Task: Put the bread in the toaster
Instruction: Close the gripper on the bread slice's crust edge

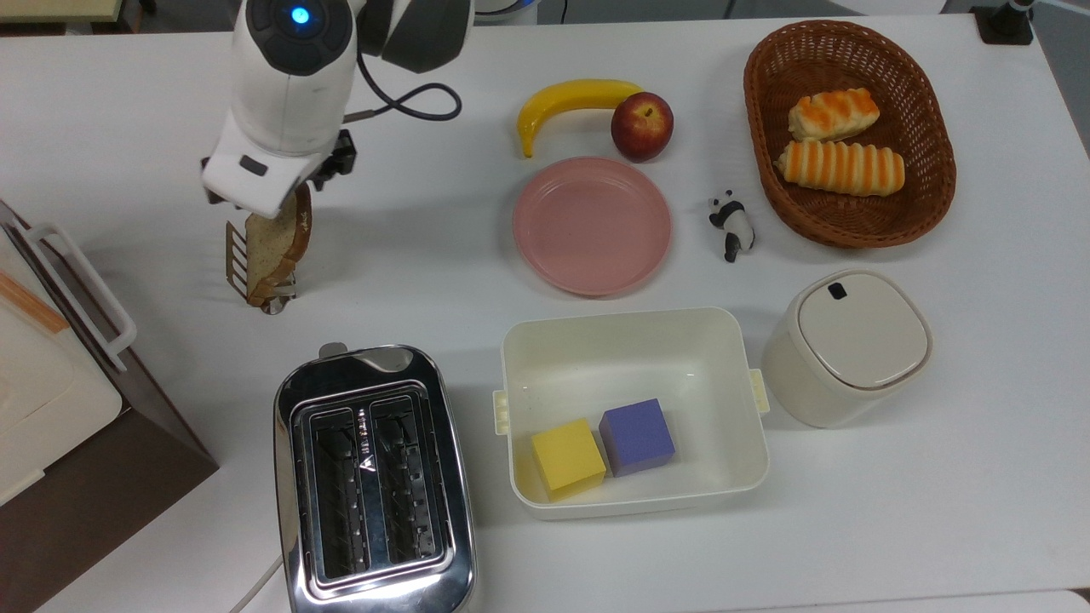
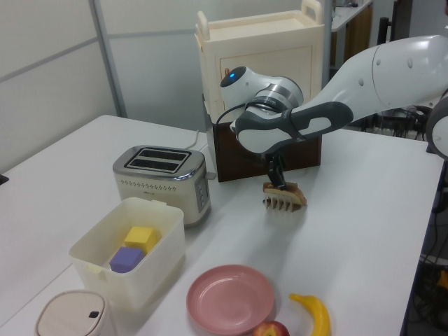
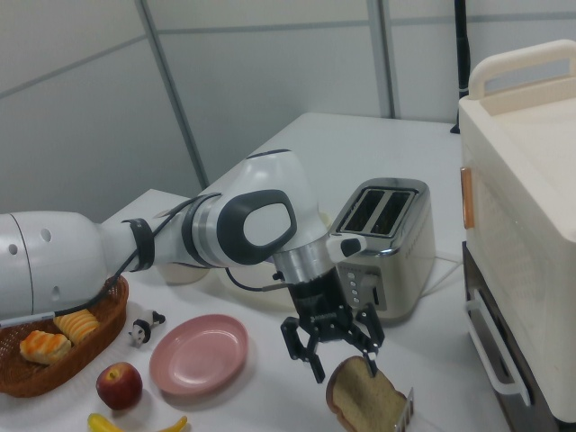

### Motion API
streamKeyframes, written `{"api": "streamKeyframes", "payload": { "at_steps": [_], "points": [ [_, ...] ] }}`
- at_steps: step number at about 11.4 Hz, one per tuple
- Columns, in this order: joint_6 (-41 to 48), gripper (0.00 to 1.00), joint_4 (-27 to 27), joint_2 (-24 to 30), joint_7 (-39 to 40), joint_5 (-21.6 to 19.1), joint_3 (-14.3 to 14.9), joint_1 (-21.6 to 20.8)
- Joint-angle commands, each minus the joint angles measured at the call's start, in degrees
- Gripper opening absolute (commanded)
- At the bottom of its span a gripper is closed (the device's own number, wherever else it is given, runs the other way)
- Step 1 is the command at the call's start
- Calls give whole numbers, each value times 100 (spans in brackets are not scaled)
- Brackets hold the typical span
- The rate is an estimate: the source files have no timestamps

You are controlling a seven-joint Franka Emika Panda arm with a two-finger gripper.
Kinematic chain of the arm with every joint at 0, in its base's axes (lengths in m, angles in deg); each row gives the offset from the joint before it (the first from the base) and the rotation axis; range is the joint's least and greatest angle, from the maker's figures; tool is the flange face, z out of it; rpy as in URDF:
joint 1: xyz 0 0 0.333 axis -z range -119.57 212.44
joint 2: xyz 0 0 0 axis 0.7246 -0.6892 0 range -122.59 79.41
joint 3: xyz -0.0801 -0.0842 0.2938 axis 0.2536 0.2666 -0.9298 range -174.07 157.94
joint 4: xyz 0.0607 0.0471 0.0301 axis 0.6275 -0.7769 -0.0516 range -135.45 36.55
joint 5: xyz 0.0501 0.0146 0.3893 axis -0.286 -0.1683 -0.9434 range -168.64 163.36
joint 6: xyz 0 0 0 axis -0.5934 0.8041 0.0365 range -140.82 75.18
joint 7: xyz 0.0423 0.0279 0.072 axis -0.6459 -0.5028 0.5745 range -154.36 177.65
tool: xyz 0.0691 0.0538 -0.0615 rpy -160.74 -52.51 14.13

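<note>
Time to grab the bread [image 1: 274,245]. Stands on its edge in the small wire rack [image 1: 232,254], leaning a little, at the top view's left. Well apart from the toaster [image 1: 372,481], down at the top view's bottom edge, with two dark slots facing up and nothing in them.

In the right view, gripper [image 3: 344,358] spread wide, pinching nothing, hanging just above the round top of the slice.

To do this part well:

- Go straight down, slow, with one finger on each flat side of the slice (not on the thin crust edges).
- Stay off the wire prongs. Bumping them probably tips the rack or drags it along.
- Stop with the fingers over the upper middle of the slice, not way down low.
- Squeeze gently. Looks thin and maybe soft, so a hard squeeze may bend or crush it.
- Hold near the middle, or the slice may swing like a little door.
- Pull straight up until clear of the prongs, and only then move sideways.
- Keep the slice standing tall on the way to the toaster.
- Turn it so the long side lines up with a slot, then lower it in, nice and slow.
</note>
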Motion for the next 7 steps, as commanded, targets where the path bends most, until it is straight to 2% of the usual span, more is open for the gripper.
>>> {"api": "streamKeyframes", "payload": {
  "at_steps": [1, 6, 7],
  "points": [
    [-15, 86, -158, 40, -126, 197, 48, 61],
    [212, 87, -140, 162, -83, 48, 13, 17],
    [362, 87, -132, 206, 39, -170, 4, 9]
  ]
}}
